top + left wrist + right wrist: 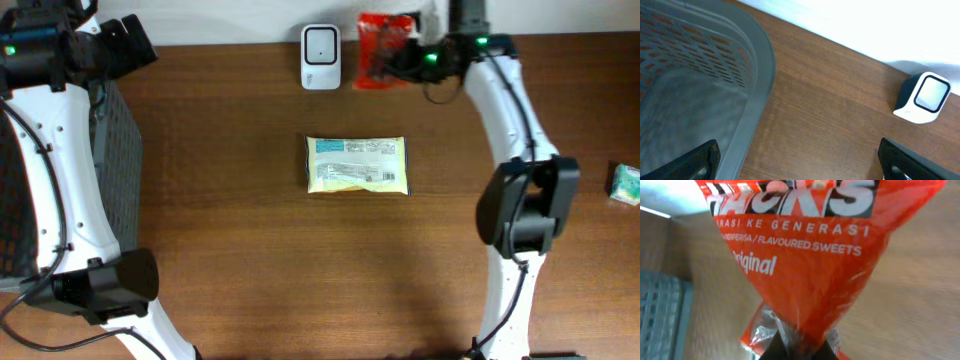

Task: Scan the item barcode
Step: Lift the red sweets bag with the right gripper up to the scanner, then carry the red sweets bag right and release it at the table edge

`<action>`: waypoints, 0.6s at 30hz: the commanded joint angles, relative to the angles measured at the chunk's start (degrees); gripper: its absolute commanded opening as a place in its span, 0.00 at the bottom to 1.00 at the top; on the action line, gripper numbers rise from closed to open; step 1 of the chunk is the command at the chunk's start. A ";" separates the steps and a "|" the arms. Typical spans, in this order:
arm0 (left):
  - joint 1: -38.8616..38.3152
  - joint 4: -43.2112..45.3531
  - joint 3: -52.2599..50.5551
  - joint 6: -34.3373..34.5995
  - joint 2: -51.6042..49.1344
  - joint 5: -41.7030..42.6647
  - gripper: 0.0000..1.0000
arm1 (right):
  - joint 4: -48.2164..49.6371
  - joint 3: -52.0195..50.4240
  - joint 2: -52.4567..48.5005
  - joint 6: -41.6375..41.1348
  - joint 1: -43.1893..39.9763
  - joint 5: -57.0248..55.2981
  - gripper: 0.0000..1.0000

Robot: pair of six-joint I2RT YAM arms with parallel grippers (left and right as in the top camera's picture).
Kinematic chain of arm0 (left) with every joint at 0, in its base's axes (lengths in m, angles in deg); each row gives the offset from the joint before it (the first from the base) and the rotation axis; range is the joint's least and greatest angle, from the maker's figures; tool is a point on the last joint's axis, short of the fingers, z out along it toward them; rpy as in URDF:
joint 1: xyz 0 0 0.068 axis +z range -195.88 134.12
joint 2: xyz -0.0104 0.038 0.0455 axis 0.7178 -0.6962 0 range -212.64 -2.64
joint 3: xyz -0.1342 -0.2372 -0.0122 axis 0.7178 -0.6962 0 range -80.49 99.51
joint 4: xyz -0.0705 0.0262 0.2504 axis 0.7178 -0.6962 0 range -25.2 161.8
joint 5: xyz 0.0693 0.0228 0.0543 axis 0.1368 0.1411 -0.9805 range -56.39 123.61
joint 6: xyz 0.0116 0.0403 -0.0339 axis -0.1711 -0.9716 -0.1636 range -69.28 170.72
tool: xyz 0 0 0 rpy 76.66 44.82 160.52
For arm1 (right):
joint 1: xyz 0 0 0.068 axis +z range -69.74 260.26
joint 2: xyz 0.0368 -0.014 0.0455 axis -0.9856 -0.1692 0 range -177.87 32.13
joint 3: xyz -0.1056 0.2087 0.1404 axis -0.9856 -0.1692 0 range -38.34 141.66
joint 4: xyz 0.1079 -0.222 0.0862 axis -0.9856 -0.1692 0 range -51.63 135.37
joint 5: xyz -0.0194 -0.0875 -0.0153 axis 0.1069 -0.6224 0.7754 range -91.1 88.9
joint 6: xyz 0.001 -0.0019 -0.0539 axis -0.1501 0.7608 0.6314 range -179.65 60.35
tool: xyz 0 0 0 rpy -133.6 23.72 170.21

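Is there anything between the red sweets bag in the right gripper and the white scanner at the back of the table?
Nothing visible. The right gripper holds the red sweets bag just beside the white scanner, with only a strip of table between them. The yellow packet lies mid-table, off that path.

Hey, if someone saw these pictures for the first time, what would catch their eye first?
The bright red sweets bag stands out first, pinched in the right gripper at the table's far edge, just right of the white scanner. Next comes the yellow packet lying flat at the middle of the table. A grey mesh basket sits at the left side.
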 commanded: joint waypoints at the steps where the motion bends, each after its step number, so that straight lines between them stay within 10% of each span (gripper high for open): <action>1: 0.24 0.11 0.70 -0.94 -0.39 -0.61 0.99 | 3.91 1.07 0.87 -6.29 5.90 -12.85 0.04; 18: 0.24 0.09 0.68 -0.94 -0.39 -0.61 0.99 | 21.27 1.22 -4.92 -6.49 14.25 -26.32 0.04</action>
